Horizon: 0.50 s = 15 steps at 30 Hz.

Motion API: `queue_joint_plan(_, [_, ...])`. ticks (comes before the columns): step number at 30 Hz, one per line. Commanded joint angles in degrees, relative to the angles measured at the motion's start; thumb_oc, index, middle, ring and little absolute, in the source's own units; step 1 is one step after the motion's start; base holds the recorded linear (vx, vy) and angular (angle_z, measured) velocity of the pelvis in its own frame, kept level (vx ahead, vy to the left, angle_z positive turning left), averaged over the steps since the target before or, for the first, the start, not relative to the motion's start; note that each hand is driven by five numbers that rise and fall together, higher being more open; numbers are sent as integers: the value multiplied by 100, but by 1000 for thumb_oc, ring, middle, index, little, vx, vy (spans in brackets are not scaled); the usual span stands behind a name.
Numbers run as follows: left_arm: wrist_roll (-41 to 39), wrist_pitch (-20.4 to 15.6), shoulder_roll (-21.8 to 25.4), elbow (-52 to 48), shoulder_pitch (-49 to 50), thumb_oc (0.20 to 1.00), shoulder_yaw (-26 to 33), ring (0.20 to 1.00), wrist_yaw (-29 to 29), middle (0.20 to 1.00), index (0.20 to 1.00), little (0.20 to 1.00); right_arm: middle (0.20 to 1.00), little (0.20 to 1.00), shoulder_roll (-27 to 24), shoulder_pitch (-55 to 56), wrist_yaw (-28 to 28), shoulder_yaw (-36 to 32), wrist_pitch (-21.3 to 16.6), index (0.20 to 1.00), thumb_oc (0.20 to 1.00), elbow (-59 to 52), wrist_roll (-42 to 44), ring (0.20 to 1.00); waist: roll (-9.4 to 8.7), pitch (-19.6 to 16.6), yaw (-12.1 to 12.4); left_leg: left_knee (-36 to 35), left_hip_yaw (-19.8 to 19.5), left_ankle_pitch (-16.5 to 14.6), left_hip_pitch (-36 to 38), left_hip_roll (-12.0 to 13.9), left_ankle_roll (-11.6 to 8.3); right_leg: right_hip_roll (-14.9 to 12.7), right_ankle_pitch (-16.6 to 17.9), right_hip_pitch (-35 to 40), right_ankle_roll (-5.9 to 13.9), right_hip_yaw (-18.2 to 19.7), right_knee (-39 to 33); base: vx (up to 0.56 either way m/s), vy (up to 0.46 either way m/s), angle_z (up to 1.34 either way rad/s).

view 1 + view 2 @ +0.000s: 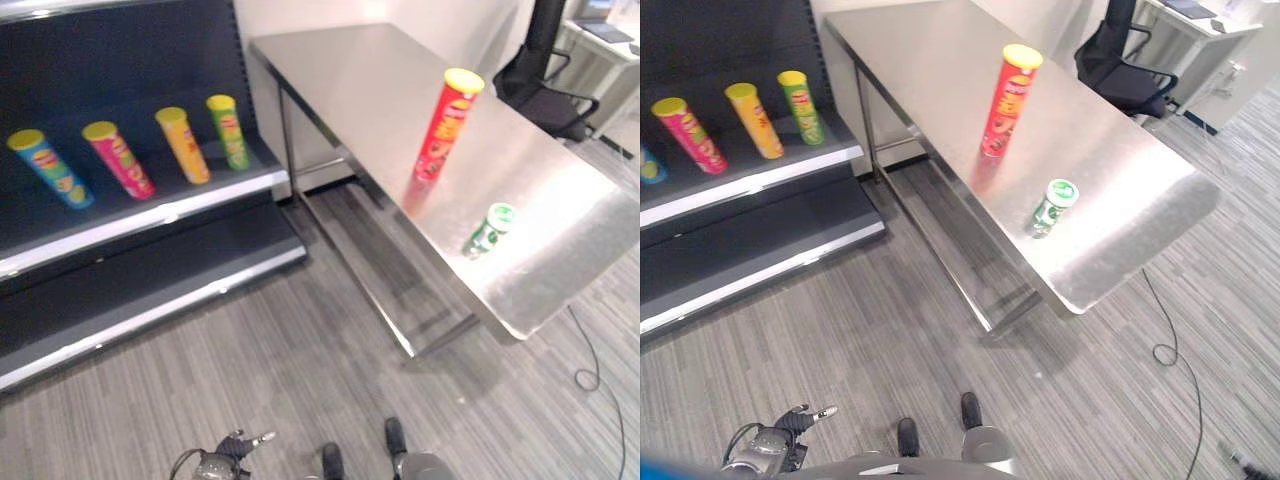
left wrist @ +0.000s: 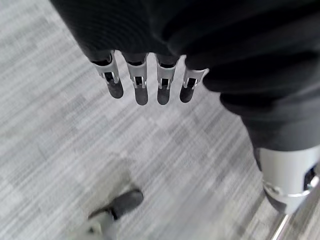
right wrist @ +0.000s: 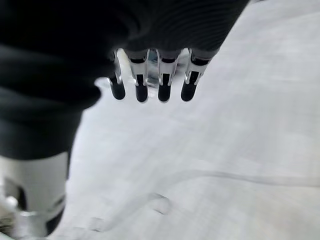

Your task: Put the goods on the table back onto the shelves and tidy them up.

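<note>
Grey striped carpet [image 1: 300, 340] covers the floor between a dark shelving unit [image 1: 130, 250] on the robot's left and a long brushed-steel tabletop [image 1: 380, 110] on its right. On the tabletop a tall red crisp tube with a yellow lid [image 1: 446, 125] stands upright near the middle, and a short green can with a pale lid [image 1: 488, 229] stands closer to the near end, well apart from the tube. On the upper shelf of the dark unit four tall tubes stand in a row: a blue tube with a yellow lid [image 1: 50, 168] farthest left, then a pink tube with a yellow lid [image 1: 118, 158], an orange-yellow tube [image 1: 183, 145], and a green tube with a yellow lid [image 1: 229, 131] nearest the tabletop. The lower shelf [image 1: 150, 290] below them is bare dark board with a silver front edge. A black office chair [image 1: 545, 85] sits beyond the far side of the tabletop.

The left hand [image 2: 142, 80] hangs low over the carpet, its silver dark-tipped fingers [image 2: 141, 82] straight and side by side, holding nothing. The right hand [image 3: 155, 75] likewise hangs over the floor, its fingers [image 3: 164, 80] straight in a row and empty
</note>
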Motion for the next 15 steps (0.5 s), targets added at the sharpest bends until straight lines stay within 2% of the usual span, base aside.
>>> queue_joint_plan(1, [172,-50,-44,191,-140,1000,154,1000,51,1000,1000,1000,1000,1000,-691,-23,-396,-195,-279,1000,1000,-483,-384,1000,155,-81,25,55,-119,-329,-11,730,-770,146,-225,-185,82,-30,260,39,-16,19])
queue_joint_plan(5, [183,-50,-25,166,5,1000,179,1000,-2,1000,1000,1000,1000,1000,-1255,-142,-327,-417,-432,1000,1000,-1189,-617,1000,174,-135,70,55,-126,-359,66,772,-809,135,-284,-65,64,-95,232,43,-23,5])
queue_joint_plan(6, [191,-58,-18,166,41,1000,178,1000,-19,1000,1000,1000,1000,1000,-1474,-267,-162,-331,-519,1000,1000,-1607,-745,1000,173,-149,109,55,-121,-364,87,784,-826,132,-317,-27,52,-114,226,14,-14,4])
queue_joint_plan(7, [192,-58,-21,165,44,1000,185,1000,-19,1000,1000,1000,1000,1000,-1476,-273,-160,-326,-512,1000,1000,-1612,-749,1000,174,-144,101,55,-122,-366,93,785,-827,133,-319,-20,51,-115,226,7,-22,6])
queue_joint_plan(10, [248,-113,2,8,160,1000,105,1000,-110,1000,1000,1000,1000,1000,-2036,-896,503,638,-715,1000,1000,-2543,-1178,1000,156,-158,260,55,-111,-348,152,829,-874,121,-359,72,32,-215,235,-4,-35,6])
queue_joint_plan(12, [224,-127,-16,-78,175,1000,-29,1000,-158,1000,1000,1000,1000,1000,-2124,-1556,782,1551,-792,1000,1000,-2719,-1254,1000,159,-156,407,55,-134,-319,169,855,-895,112,-379,137,11,-297,224,-19,-37,13])
queue_joint_plan(15, [181,-136,-40,-72,150,1000,-156,1000,-137,1000,1000,1000,1000,1000,-2125,-2373,938,2577,-830,1000,1000,-2569,-1377,1000,167,-158,536,55,-176,-294,179,870,-925,107,-428,193,-19,-380,237,-7,-33,24])
